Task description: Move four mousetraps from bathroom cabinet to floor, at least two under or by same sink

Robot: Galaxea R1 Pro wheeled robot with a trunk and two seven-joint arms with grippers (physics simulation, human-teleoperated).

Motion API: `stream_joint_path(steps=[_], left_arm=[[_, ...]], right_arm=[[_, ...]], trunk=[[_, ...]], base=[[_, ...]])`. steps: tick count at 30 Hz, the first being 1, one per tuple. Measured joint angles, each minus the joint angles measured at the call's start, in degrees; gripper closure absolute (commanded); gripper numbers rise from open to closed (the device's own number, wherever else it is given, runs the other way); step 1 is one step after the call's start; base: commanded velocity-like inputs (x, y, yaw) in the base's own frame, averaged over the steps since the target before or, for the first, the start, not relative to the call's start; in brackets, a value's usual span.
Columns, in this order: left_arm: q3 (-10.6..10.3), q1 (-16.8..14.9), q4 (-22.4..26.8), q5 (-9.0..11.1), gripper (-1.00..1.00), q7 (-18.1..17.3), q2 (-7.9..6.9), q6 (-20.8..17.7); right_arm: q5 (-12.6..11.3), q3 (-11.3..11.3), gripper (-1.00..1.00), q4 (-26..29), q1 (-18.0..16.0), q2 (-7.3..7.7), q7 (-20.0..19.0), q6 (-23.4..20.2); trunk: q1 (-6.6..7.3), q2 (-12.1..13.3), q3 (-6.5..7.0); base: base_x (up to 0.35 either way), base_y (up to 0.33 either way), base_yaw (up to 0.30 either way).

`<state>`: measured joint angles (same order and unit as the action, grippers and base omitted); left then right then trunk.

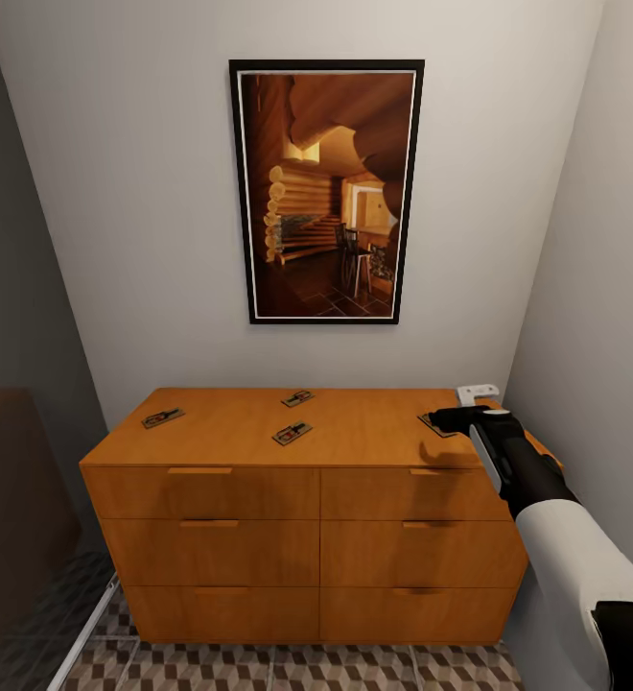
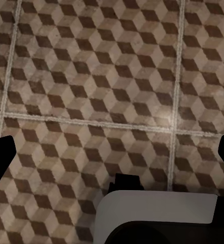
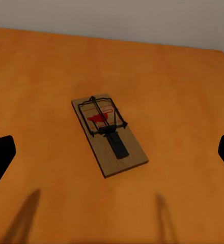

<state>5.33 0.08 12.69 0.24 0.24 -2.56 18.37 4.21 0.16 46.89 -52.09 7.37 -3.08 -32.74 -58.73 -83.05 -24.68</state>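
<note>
Mousetraps are seen lying on the flat top of the cabinet [image 1: 259,432], which is taken as the landmark. One mousetrap [image 1: 162,417] lies near the top's left end, a second mousetrap [image 1: 298,397] near the back edge about mid-width, a third mousetrap [image 1: 292,433] in front of that one, and a fourth mousetrap [image 3: 108,132] at the right end, largely covered in the head view by the right gripper [image 1: 441,419].

The right gripper [image 3: 112,157] is held just above the cabinet top over that fourth trap, its fingers [image 3: 0,157] spread wide at the edges of the wrist view, with nothing between them. The trap is centred between the fingers and slightly ahead of them. Its long axis is seen running roughly along the gripper's line of sight, skewed somewhat to one side, so the short width is presented across the opening; a straight descent with a small wrist turn is judged to be what the coming grasp requires. The trap is flat and thin, so a low closing will probably be needed.

The left gripper [image 2: 112,168] is pointed down at the bathroom floor [image 2: 91,76], well apart from the cabinet top, its fingers likewise spread wide and empty. The right arm is clearly the nearer one.
</note>
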Motion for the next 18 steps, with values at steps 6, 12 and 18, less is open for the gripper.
stream_joint_path(steps=[6, 12, 18], left_arm=[[0.00, 0.00, -0.03, 0.00, -1.00, 0.00, 0.00, -0.01], [0.00, 0.00, -0.01, 0.00, -1.00, 0.00, 0.00, -0.01], [0.00, 0.00, -0.01, 0.00, -1.00, 0.00, 0.00, -0.01]], right_arm=[[-0.02, -0.01, -1.00, -0.15, 0.00, 0.00, -0.85, 0.04], [0.06, -0.07, -1.00, -0.47, 0.00, 0.15, -4.13, 0.03], [0.08, -0.08, -1.00, -0.55, 0.00, 0.86, -4.79, 0.19]], trunk=[[0.00, 0.00, 0.00], [0.00, 0.00, 0.00], [0.00, 0.00, 0.00]], base=[[0.000, 0.000, 0.000], [0.000, 0.000, 0.000], [0.000, 0.000, 0.000]])
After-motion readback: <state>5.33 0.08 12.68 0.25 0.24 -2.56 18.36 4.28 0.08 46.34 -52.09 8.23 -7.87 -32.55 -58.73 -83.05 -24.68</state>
